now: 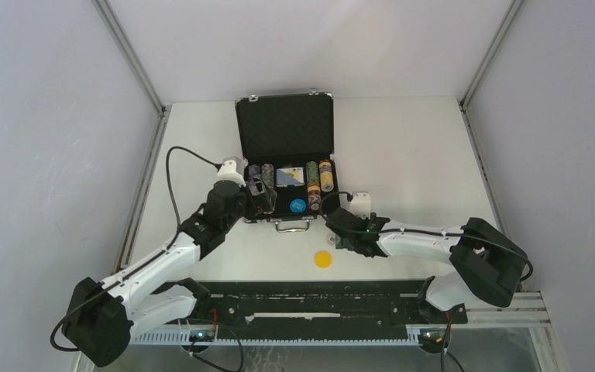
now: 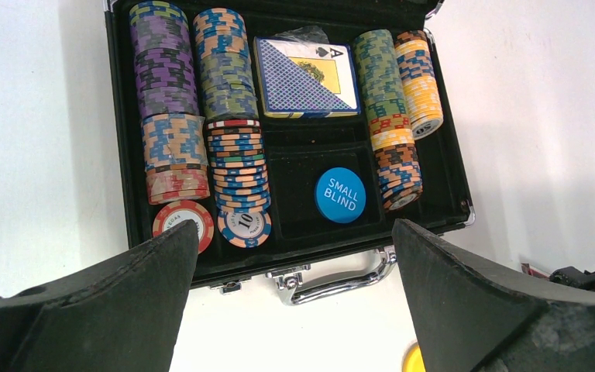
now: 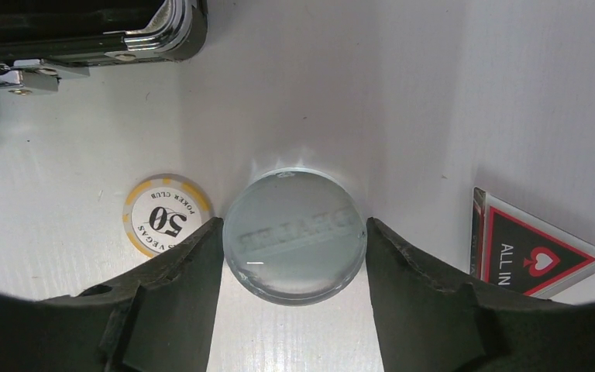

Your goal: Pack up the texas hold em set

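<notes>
Right gripper (image 3: 294,225): fingers (image 3: 194,279) bracket the clear round button (image 3: 294,240) on the table (image 3: 318,93).
Contact at its rim is uncertain; I judge a level, centred squeeze best, clear of the 50 chip (image 3: 163,221). Left gripper (image 2: 294,229) hangs wide, empty, at the open case (image 1: 285,132).

My right hand (image 3: 294,256) sits low on the bench (image 3: 403,93) with a finger each side of the clear round button (image 3: 294,225); a yellow chip (image 3: 163,217) lies just beside one finger and the triangle token (image 3: 538,260) near the other. In the case (image 2: 318,249), chip stacks (image 2: 236,167) crowd both sides, but the pocket around the blue button (image 2: 340,194) has room.
</notes>
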